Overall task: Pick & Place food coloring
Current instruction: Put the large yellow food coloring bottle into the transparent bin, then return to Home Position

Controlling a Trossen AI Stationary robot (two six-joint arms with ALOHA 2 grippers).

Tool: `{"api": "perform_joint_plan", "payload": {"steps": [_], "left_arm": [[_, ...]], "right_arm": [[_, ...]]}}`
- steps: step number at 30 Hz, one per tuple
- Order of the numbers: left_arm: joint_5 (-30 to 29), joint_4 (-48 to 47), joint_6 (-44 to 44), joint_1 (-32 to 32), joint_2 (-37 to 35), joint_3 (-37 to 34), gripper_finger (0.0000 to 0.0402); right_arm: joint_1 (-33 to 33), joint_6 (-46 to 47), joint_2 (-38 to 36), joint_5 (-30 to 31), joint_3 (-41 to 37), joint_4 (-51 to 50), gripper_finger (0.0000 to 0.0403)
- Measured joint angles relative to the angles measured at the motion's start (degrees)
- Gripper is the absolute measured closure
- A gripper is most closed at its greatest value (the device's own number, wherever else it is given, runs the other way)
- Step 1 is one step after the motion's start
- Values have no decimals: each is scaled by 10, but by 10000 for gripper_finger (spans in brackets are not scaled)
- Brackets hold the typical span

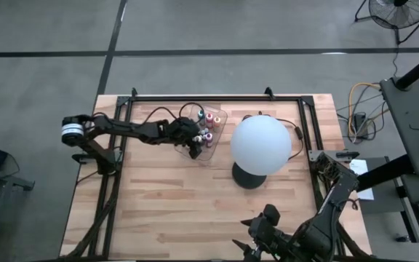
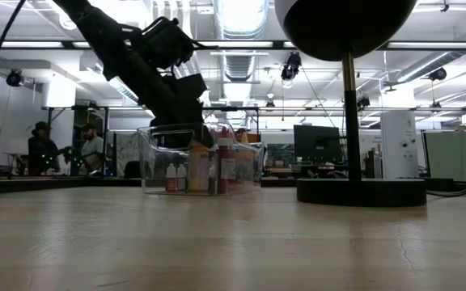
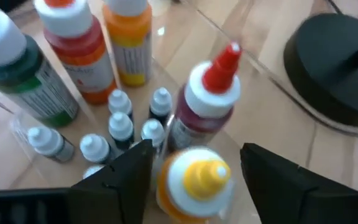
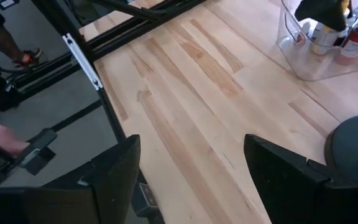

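Closest to my left wrist camera, between that arm's two dark fingers, sits a yellow-capped bottle (image 3: pixel 194 182), and I read the left gripper (image 3: pixel 194 171) as spread around it rather than pinching: there is a gap on at least one side, though I cannot be sure neither finger touches. Working down from the biggest things: the wooden table (image 1: pixel 173 211) carries the white globe (image 1: pixel 261 145) on its black base (image 1: pixel 247 177), and just beside that, toward the left arm, stands the clear tray (image 2: pixel 154 166) holding the food coloring. In the tray I see a green bottle (image 3: pixel 17 71), a red-orange bottle (image 3: pixel 79 53), an orange bottle (image 3: pixel 129 40), and a dark red bottle with a red nozzle (image 3: pixel 207 106), with a cluster of small white-capped vials (image 3: pixel 120 121) packed among them. My right gripper (image 4: pixel 191 180) waits near the front edge of the table, its fingers apart over bare wood with nothing between them. My judgement is that I am at the bottle itself, either about to grasp it or just setting it in. The next move calls for care: the vials crowd the fingers, so any closing or lifting should stay straight up and clear of the red nozzle.
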Motion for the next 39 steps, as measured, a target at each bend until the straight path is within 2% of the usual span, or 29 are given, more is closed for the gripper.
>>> {"api": "perform_joint_plan", "payload": {"steps": [6, 9, 13, 18, 27, 31, 33, 35, 39], "left_arm": [[44, -45, -14, -3, -28, 9, 162], [67, -72, -23, -3, -51, 15, 144], [105, -80, -28, -3, -97, 17, 124], [137, -84, -38, -3, -173, 10, 123], [129, -93, -58, -3, -321, 10, 123], [128, -98, -89, -3, -368, 11, 123], [131, -110, -96, -3, -388, 10, 122], [131, -123, -93, -4, -410, 11, 122], [131, -158, -73, -4, -456, 9, 122]], "right_arm": [[-1, -15, 0, 1, 0, -3, 127], [-2, -2, 0, 22, 0, -13, 120], [1, 6, -3, 76, 0, -17, 103], [10, 10, -9, 82, 0, -25, 81], [23, -17, -14, 82, 0, -32, 57], [16, -71, -20, 81, 0, -52, 53], [10, -48, -24, 81, 0, -53, 54], [7, 13, -31, 73, 0, -50, 56], [10, 21, -38, 80, 0, -54, 56]]}}
